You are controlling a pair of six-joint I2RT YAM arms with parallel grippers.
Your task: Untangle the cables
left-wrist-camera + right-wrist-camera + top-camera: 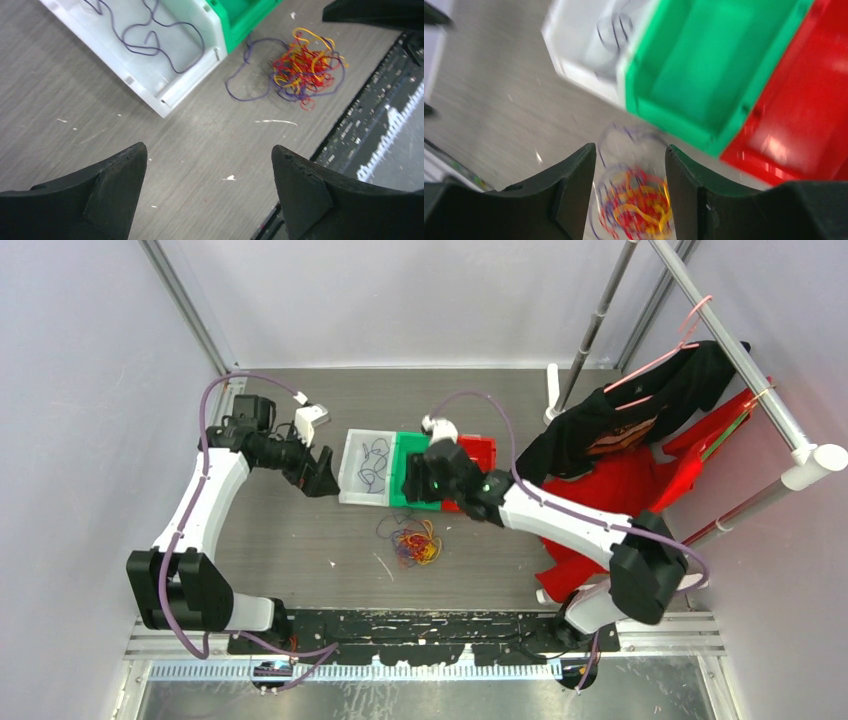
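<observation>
Cables (415,543) are in two places, and we take them from the left. At the far left the left gripper (320,476) hangs beside the left wall of the white bin (346,485). Its jaws are spread wide with nothing between them; its wrist view shows only bare table (200,130) in the gap. Inside this bin lies one purple strand (373,462), apart from the others.

Next to the right, on the table in front of the bins, sits the tangle (306,67) of red, yellow and purple. It is a roundish clump with no clear long axis, but one purple loop (243,82) trails out on its left, toward the white bin.

Over the near part of the green bin (398,445) is the right gripper (418,480), jaws partly apart and holding nothing. In its own blurred view the tangle shows in the gap. The red bin (486,448) comes last.

We judge the right gripper the nearer one — the tangle is almost under it. From the left gripper it lies well off to the right, closer to the arm bases.
</observation>
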